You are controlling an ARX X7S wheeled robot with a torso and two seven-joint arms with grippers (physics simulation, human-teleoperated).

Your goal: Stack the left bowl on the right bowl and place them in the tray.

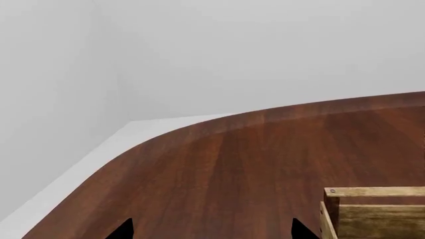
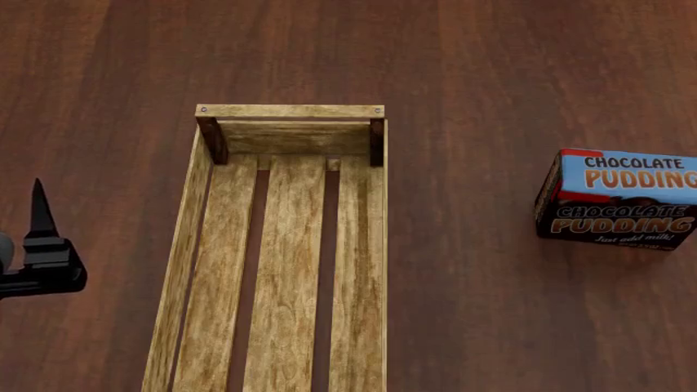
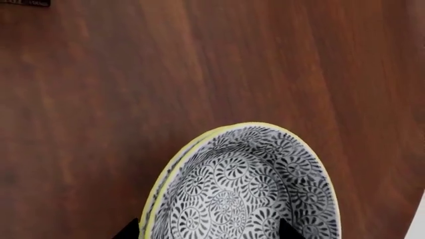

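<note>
Surface: dark reddish-brown wooden tabletop [image 2: 490, 82] under everything we see, grey wall beyond its curved edge.
Left gripper [image 1: 211, 230]: we see two black fingertips well apart, nothing between them, over bare table beside the crate's corner.
Right gripper [image 3: 209, 230]: tips straddle the bowl; whether it grips, we cannot tell.
Bowl: white bowl with black spiral pattern and yellow-green rim [image 3: 246, 189], a second rim nested beneath.
Tray: long light-wood slatted crate [image 2: 179, 269], three bottom slats, corner posts, lying between the arms.
Box: blue-and-black chocolate pudding box [image 2: 619, 198], standing well apart from the crate.

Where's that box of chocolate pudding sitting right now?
In the head view, the blue-and-black chocolate pudding box stands on the dark wooden table, at the right side, apart from the long light-wood slatted tray.
</note>
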